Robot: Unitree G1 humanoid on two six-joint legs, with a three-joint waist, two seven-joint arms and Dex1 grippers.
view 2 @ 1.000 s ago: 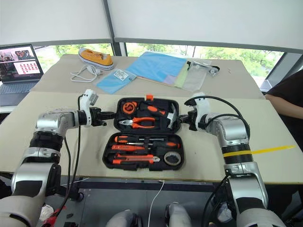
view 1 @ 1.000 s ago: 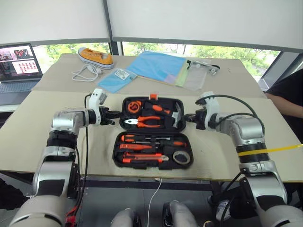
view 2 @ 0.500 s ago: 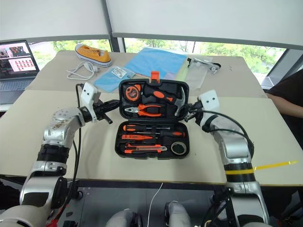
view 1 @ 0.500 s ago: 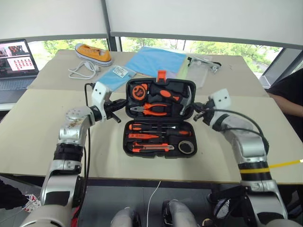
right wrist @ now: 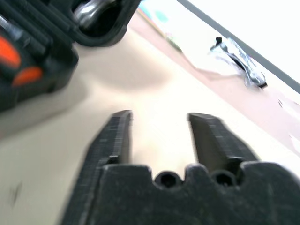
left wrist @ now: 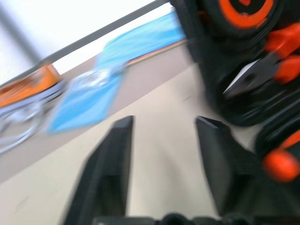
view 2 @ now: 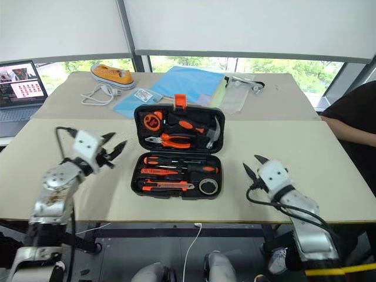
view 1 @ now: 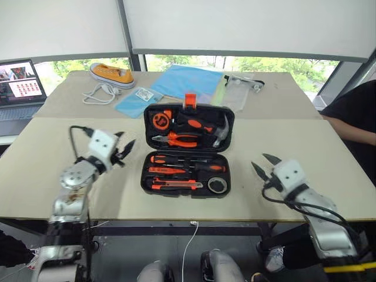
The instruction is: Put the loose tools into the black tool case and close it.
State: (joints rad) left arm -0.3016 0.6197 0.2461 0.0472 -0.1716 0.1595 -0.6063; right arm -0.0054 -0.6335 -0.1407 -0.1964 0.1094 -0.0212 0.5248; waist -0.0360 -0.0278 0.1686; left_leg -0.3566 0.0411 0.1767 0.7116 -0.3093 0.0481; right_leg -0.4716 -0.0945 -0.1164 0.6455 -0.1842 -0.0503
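Note:
The black tool case (view 1: pixel 148 176) lies open in the middle of the table, its lid leaning back with the orange latch (view 1: pixel 190 100) at the far edge. In the near half sit the orange-and-black screwdrivers (view 1: pixel 182 159), a slim orange one (view 1: pixel 166 170), the utility knife (view 1: pixel 176 185) and the dark tape roll (view 1: pixel 217 186). My left gripper (view 1: pixel 123 147) hovers open to the left of the case, clear of it. My right gripper (view 1: pixel 261 163) is open to the right of the case, nearer the front edge. Both hold nothing, as the wrist views show: left gripper (left wrist: pixel 161 126), right gripper (right wrist: pixel 159 117).
The lid holds orange-handled pliers (view 1: pixel 176 140), a hammer (view 1: pixel 222 134) and an orange tape measure (view 1: pixel 161 120). Farther back lie blue folders (view 1: pixel 188 79), an orange shoe (view 1: pixel 111 72), a white cable (view 1: pixel 97 91) and a clear bag (view 1: pixel 238 94). A laptop (view 1: pixel 20 88) stands far left; a person (view 1: pixel 352 123) sits at right.
Both grippers were shut at the sides of the lid; they have opened and drawn back toward me and outward. The lid, briefly raised, leans back again. The camera has shifted.

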